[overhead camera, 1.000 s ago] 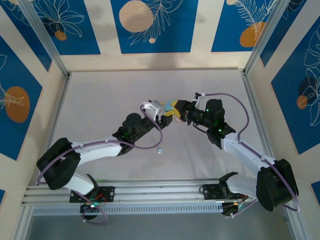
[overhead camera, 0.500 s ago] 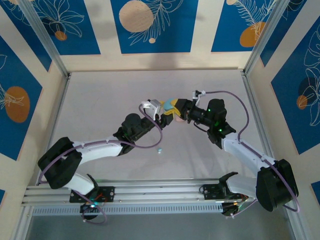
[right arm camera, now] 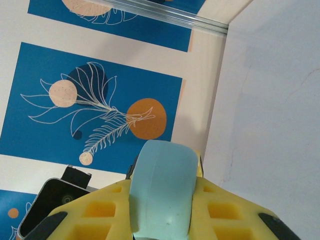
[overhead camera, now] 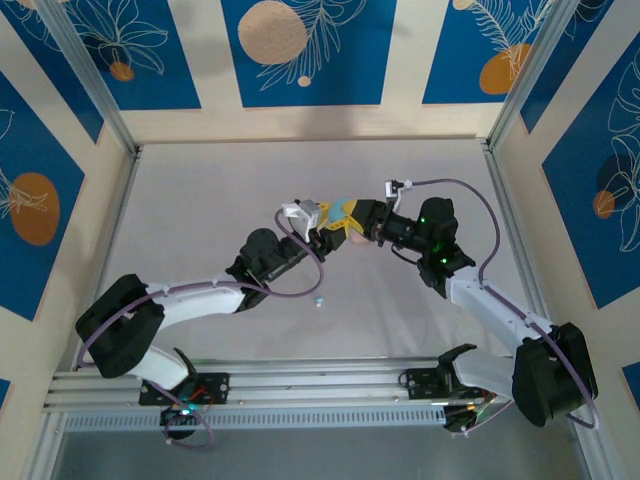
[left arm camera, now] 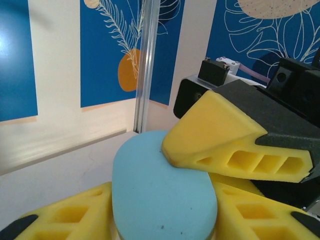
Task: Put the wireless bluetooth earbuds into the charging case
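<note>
A light blue pebble-shaped charging case (overhead camera: 339, 207) is held above the table's middle, where both grippers meet. My left gripper (overhead camera: 330, 225) is shut on it. In the left wrist view its yellow fingers (left arm camera: 65, 215) flank the case (left arm camera: 160, 190), and a yellow finger of the right gripper (left arm camera: 220, 135) presses on the case's upper edge. My right gripper (overhead camera: 356, 216) is shut on the same case, seen edge-on (right arm camera: 162, 195) between its pads (right arm camera: 100, 215). The case's lid looks closed. One tiny light blue earbud (overhead camera: 319, 301) lies on the table in front of the left forearm.
A small pinkish rounded thing (overhead camera: 352, 238) shows just under the joined grippers. The grey table (overhead camera: 200, 200) is fenced by an aluminium frame (overhead camera: 110, 110) and patterned blue walls. The purple cables (overhead camera: 470, 200) loop off both wrists.
The right gripper has stayed locked on the blue case while the left has closed on it, both drifting slightly toward the back. The right wrist has turned a little. The earbud on the table has not moved.
</note>
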